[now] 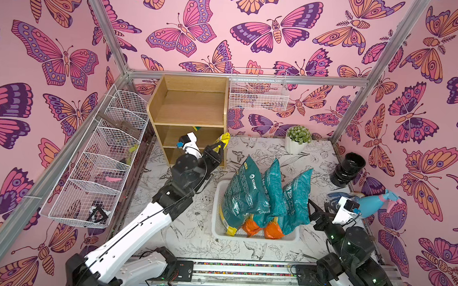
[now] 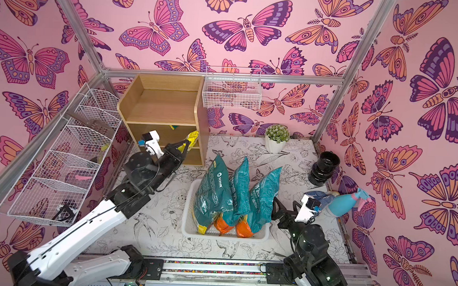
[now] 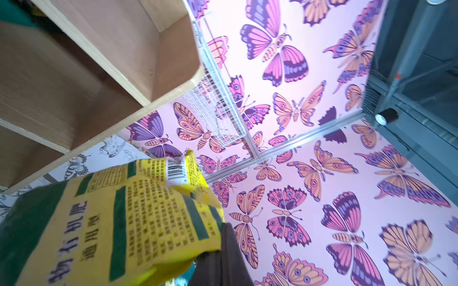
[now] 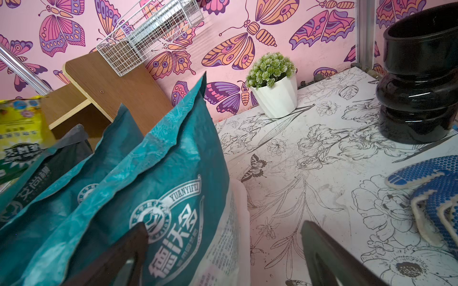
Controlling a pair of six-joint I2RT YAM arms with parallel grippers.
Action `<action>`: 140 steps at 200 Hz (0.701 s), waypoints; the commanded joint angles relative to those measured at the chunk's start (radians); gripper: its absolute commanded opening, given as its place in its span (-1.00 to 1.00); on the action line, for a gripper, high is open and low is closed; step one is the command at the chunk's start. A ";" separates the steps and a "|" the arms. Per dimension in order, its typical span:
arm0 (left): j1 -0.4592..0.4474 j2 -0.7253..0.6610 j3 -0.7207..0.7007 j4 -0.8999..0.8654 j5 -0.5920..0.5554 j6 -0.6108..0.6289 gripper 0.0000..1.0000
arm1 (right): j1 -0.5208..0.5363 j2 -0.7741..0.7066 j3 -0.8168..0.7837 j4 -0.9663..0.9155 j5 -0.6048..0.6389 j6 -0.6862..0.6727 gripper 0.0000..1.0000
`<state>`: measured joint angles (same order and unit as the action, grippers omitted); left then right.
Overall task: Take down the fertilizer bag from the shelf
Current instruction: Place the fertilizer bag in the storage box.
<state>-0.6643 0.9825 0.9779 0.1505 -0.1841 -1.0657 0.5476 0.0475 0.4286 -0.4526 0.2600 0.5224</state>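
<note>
My left gripper (image 1: 219, 148) (image 2: 184, 146) is shut on a yellow and green fertilizer bag (image 1: 224, 137) (image 2: 193, 137). It holds the bag in the air just off the front right corner of the light-wood shelf (image 1: 189, 104) (image 2: 160, 102), level with the middle tier. In the left wrist view the bag (image 3: 128, 218) fills the near side, with the shelf (image 3: 74, 74) beside it. A green and yellow bit (image 1: 196, 127) shows deeper in the middle tier. My right gripper (image 1: 317, 210) (image 2: 283, 209) (image 4: 223, 247) stands open and empty beside the teal bags (image 4: 161, 185).
A white tray (image 1: 218, 229) in mid-table holds three upright teal bags (image 1: 246, 193). White wire baskets (image 1: 94, 169) line the left wall, and another (image 1: 258, 92) hangs beside the shelf. A potted plant (image 1: 298, 139), stacked black pots (image 1: 349, 168), a spray bottle (image 1: 375, 205) and blue gloves (image 4: 431, 188) sit at the right.
</note>
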 commanded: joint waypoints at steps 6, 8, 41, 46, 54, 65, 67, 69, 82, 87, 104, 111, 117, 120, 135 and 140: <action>-0.091 -0.080 -0.053 0.017 -0.037 0.083 -1.00 | 0.006 0.008 -0.002 0.015 -0.011 -0.018 0.98; -0.097 -0.082 -0.056 0.017 -0.035 0.084 -1.00 | 0.006 0.008 -0.001 0.013 -0.010 -0.017 0.98; -0.259 -0.080 -0.074 0.018 0.030 0.096 -1.00 | 0.007 0.006 0.001 0.005 0.001 -0.018 0.98; -0.297 -0.082 -0.074 0.020 0.018 0.107 -1.00 | 0.006 0.006 -0.001 0.006 0.001 -0.018 0.98; -0.357 -0.085 -0.072 0.020 -0.015 0.138 -1.00 | 0.006 0.007 -0.001 0.006 0.000 -0.018 0.98; -0.441 -0.092 -0.070 0.020 -0.081 0.182 -1.00 | 0.006 0.008 -0.001 0.007 0.000 -0.018 0.98; -0.456 -0.094 -0.069 0.020 -0.094 0.189 -1.00 | 0.006 0.008 -0.001 0.006 0.000 -0.018 0.98; -0.470 -0.095 -0.068 0.020 -0.102 0.198 -1.00 | 0.006 0.008 -0.001 0.007 -0.001 -0.018 0.98; -0.557 -0.107 -0.062 0.021 -0.165 0.249 -1.00 | 0.006 0.009 -0.001 0.007 -0.002 -0.018 0.98; -0.584 -0.109 -0.059 0.021 -0.180 0.265 -1.00 | 0.006 0.008 -0.001 0.006 -0.002 -0.017 0.98; -0.662 -0.105 -0.051 0.021 -0.206 0.293 -1.00 | 0.006 0.008 -0.001 0.006 -0.002 -0.018 0.98; -0.689 -0.096 -0.051 0.024 -0.212 0.294 -1.00 | 0.007 0.008 -0.001 0.005 -0.002 -0.018 0.98; -0.708 -0.086 -0.051 0.028 -0.210 0.294 -1.00 | 0.006 0.008 -0.001 0.005 0.000 -0.018 0.98; -0.718 -0.079 -0.051 0.030 -0.208 0.292 -1.00 | 0.006 0.007 -0.001 0.004 0.001 -0.018 0.98; -0.764 -0.052 -0.054 0.054 -0.203 0.291 -1.00 | 0.006 0.006 -0.002 0.003 0.001 -0.016 0.98; -0.780 -0.044 -0.054 0.063 -0.209 0.295 -1.00 | 0.006 0.006 -0.002 0.003 0.002 -0.016 0.98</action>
<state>-1.3849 0.9112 0.9043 0.1284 -0.3573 -0.8200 0.5476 0.0479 0.4286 -0.4526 0.2604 0.5224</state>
